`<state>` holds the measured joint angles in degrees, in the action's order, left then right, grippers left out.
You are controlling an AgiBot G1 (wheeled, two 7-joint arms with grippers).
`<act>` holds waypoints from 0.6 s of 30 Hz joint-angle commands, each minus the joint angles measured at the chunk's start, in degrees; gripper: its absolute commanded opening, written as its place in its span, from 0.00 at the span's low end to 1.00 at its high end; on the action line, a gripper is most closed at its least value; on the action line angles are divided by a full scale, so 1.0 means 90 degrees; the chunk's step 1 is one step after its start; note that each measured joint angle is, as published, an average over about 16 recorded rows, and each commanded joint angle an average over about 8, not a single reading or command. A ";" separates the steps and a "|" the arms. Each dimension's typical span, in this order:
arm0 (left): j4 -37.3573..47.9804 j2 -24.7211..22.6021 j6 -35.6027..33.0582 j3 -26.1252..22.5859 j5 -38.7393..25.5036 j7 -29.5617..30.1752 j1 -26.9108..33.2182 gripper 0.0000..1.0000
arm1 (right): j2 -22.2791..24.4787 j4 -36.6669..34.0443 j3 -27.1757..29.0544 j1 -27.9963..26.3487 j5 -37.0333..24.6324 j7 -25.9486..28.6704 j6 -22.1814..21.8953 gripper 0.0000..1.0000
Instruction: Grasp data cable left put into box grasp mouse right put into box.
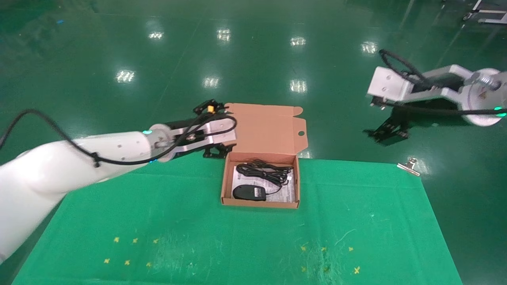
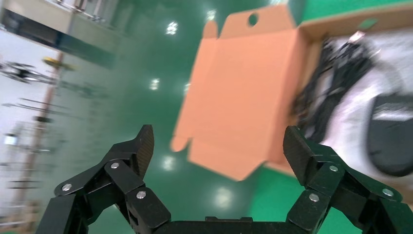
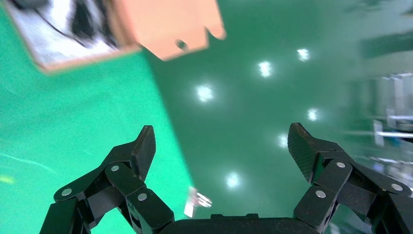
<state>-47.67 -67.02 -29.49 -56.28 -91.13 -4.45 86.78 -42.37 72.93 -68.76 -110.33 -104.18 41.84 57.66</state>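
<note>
The tan cardboard box (image 1: 226,186) stands at the far middle of the green table, its flap lid (image 1: 269,128) open and upright. Inside lie the coiled black data cable (image 1: 264,171) at the back and the black mouse (image 1: 248,192) at the front, on a white printed sheet. My left gripper (image 1: 216,151) is open and empty, just left of the box's back corner; its wrist view shows the lid (image 2: 243,87), the cable (image 2: 331,83) and the mouse (image 2: 392,141). My right gripper (image 1: 386,132) is open and empty, raised beyond the table's far right edge.
A metal binder clip (image 1: 410,166) holds the green cloth at the table's far right corner; it shows in the right wrist view (image 3: 197,201). Yellow cross marks (image 1: 130,251) lie near the front of the table. Glossy green floor surrounds the table.
</note>
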 commanded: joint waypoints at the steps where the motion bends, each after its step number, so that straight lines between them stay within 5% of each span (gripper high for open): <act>1: -0.0115 0.0141 -0.0248 0.0178 0.0218 0.0067 -0.0111 1.00 | 0.0032 0.0003 0.0232 0.0214 0.0274 -0.0137 0.0123 1.00; 18: -0.1088 0.1344 -0.2360 0.1691 0.2070 0.0639 -0.1059 1.00 | 0.0307 0.0027 0.2201 0.2035 0.2600 -0.1297 0.1170 1.00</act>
<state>-56.16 -56.53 -47.91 -43.08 -74.98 0.53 78.52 -39.98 73.14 -51.59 -94.45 -83.89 31.72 66.79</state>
